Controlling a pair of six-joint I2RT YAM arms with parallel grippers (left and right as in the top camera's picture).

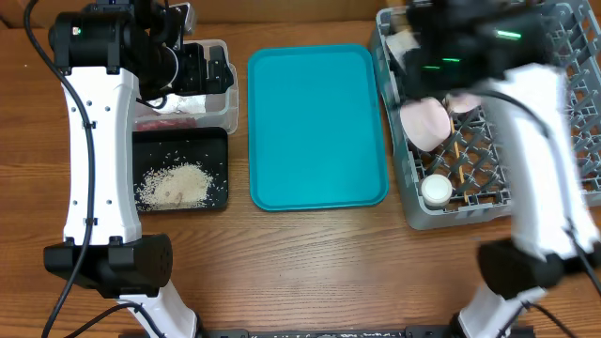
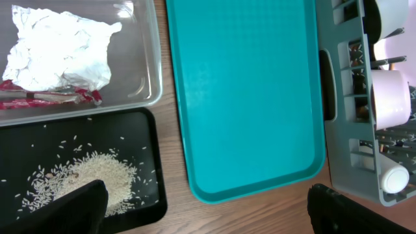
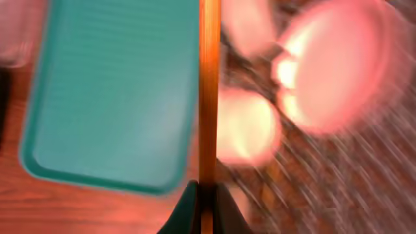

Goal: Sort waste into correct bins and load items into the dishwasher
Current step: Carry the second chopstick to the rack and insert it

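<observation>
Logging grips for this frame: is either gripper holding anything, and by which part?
The right gripper pinches a wooden chopstick near one end, most of it jutting forward. The left gripper is open, holding nothing.

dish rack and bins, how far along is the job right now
Done: foil and reddish scraps lie in the clear tub, rice is on the black tray, and a bowl and cup sit in the dish rack. In hand: the right hand is shut on a chopstick near the rack. Left: racking it; the teal tray holds nothing.
</observation>
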